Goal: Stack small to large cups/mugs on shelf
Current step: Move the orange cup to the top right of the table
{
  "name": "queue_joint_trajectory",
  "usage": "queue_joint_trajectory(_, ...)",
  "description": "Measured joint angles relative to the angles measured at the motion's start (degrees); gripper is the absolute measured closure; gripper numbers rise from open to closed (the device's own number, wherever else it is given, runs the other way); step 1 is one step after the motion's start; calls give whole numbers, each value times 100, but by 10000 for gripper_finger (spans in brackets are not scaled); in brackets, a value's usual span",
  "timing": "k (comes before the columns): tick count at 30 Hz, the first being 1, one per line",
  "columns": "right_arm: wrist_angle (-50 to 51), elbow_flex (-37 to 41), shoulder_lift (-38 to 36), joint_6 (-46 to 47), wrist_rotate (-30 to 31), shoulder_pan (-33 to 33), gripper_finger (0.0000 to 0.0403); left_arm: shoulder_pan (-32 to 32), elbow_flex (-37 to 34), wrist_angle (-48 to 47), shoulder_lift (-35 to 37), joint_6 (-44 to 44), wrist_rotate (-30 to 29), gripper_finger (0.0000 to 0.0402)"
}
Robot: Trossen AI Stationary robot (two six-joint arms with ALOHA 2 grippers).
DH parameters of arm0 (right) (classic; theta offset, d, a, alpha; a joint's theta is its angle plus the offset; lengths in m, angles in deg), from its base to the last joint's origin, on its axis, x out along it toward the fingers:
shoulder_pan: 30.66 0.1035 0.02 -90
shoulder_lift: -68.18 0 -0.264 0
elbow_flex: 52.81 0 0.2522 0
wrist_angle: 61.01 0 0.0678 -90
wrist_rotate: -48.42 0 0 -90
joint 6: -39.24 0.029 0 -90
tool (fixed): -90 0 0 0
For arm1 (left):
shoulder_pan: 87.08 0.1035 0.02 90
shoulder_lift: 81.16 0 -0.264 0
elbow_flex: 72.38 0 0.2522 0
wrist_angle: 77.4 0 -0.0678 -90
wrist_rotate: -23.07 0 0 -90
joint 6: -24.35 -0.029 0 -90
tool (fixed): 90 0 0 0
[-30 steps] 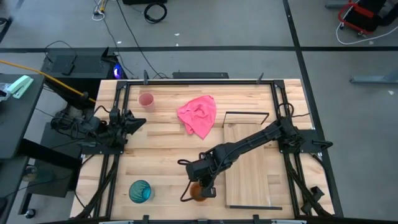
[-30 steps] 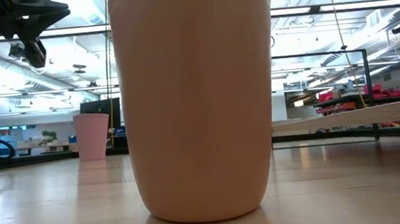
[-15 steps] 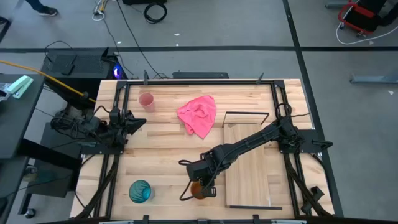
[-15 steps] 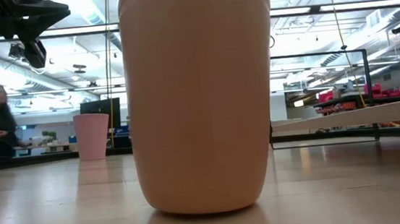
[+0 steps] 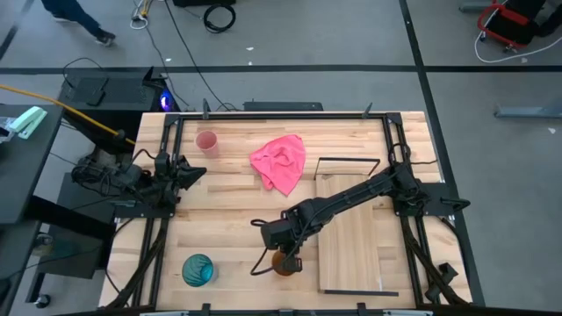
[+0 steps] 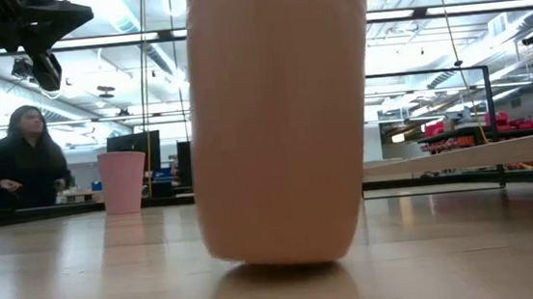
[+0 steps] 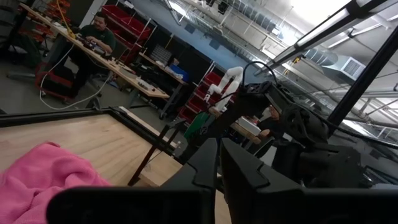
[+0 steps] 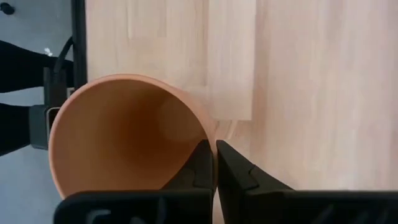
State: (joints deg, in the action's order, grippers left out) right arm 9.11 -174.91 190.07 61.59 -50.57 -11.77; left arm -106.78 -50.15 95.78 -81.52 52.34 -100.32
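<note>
Right gripper [image 5: 286,257] pinching the rim of the orange-brown cup [image 5: 283,263], smooth, handleless, tapered, lifted just off the tabletop, just beside the shelf [image 5: 351,235], left gripper [image 5: 195,172] closed, well apart

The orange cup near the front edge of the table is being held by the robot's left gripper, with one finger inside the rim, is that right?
Not quite: it is the right gripper that holds the orange cup, as the high view shows. The right wrist view shows one finger inside the rim and one outside. The left gripper waits at the table's left side, away from every cup.
</note>
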Motion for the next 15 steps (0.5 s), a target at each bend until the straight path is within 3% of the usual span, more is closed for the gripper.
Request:
queue_joint_trajectory(5, 396, -386, -235, -166, 37, -290, 398, -2, 0, 13, 0, 0, 0, 374)
queue_joint_trajectory(15, 1850, -1851, -833, -894, 1140, -1387, 400, -2, 0, 28, 0, -4, 0, 378)
